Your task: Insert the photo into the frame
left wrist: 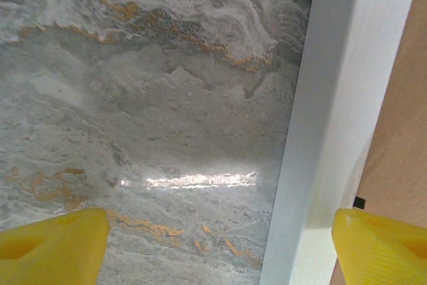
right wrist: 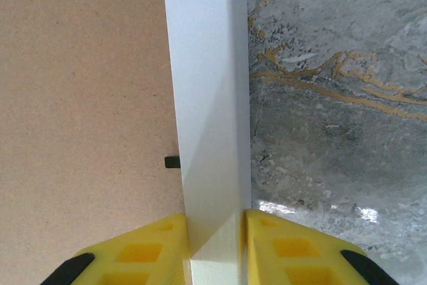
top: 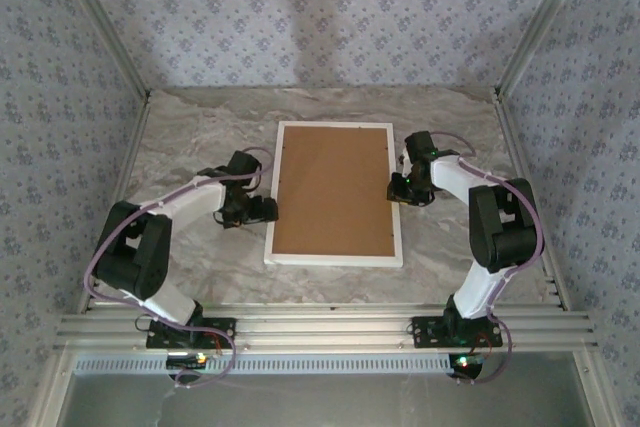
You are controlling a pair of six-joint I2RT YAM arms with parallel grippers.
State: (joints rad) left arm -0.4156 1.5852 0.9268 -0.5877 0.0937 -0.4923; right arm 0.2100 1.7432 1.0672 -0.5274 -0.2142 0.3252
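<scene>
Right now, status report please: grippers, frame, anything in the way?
Left gripper open, straddling frame left rail. Right gripper shut on right rail. Frame flat on table. Brown board fills it, not in the way.

From overhead, my right gripper (top: pixel 398 190) is small but visible; wrist views crop the frame (right wrist: pixel 207 98) and yellow fingertips (right wrist: pixel 280 248).

A brown backing board (top: pixel 333 190) lies flat amid the grey, gold-veined marble tabletop (top: pixel 200 137).
</scene>
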